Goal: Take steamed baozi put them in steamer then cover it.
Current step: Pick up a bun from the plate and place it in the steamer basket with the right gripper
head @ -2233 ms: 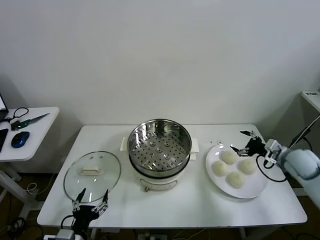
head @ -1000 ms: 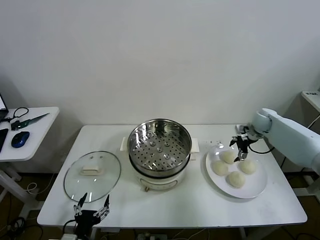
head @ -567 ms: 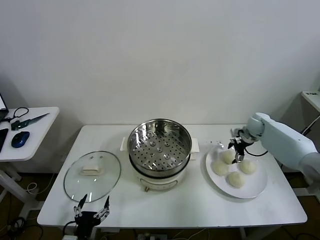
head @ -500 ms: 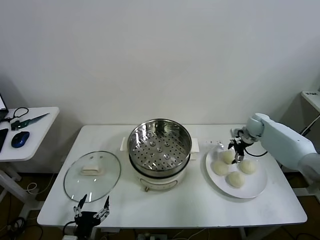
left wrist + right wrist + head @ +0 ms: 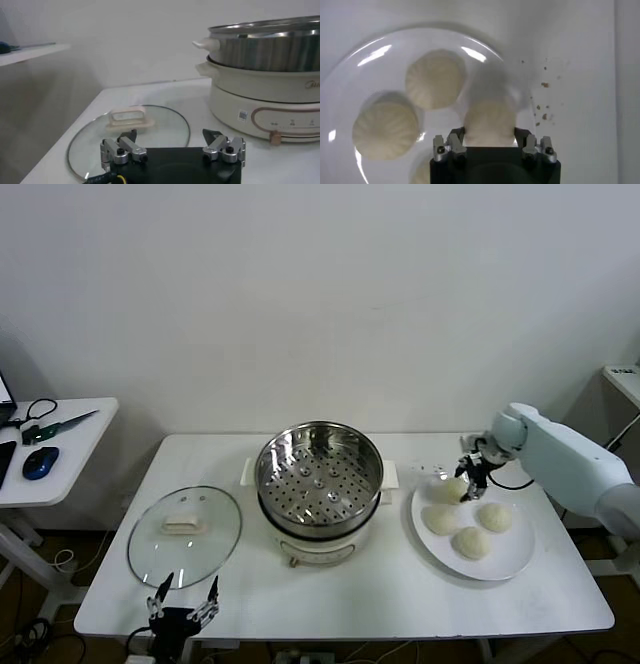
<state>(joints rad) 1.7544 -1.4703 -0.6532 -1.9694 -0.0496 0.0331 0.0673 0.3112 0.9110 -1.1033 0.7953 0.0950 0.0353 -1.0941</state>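
My right gripper (image 5: pixel 468 475) (image 5: pixel 489 134) is shut on one off-white baozi (image 5: pixel 449 488) (image 5: pixel 489 120), holding it just above the far edge of the white plate (image 5: pixel 510 564) (image 5: pixel 350 65). Three more baozi (image 5: pixel 470 542) (image 5: pixel 435 79) lie on that plate. The shiny steamer (image 5: pixel 320 469) (image 5: pixel 270 45) stands uncovered on its cream pot at the table's middle, with nothing on its perforated floor. The glass cover (image 5: pixel 185 534) (image 5: pixel 130 132) lies flat on the table to its left. My left gripper (image 5: pixel 182 604) (image 5: pixel 170 137) waits open at the front edge, just short of the cover.
A side table (image 5: pixel 60 446) at the far left carries a blue mouse (image 5: pixel 38 462) and cables. Crumbs (image 5: pixel 544 85) dot the table beside the plate. The pot's control panel (image 5: pixel 285 120) faces the front.
My right gripper came down over the plate, shut on the bun at the plate's far side, and has raised it slightly off the plate. The left arm has stayed put.
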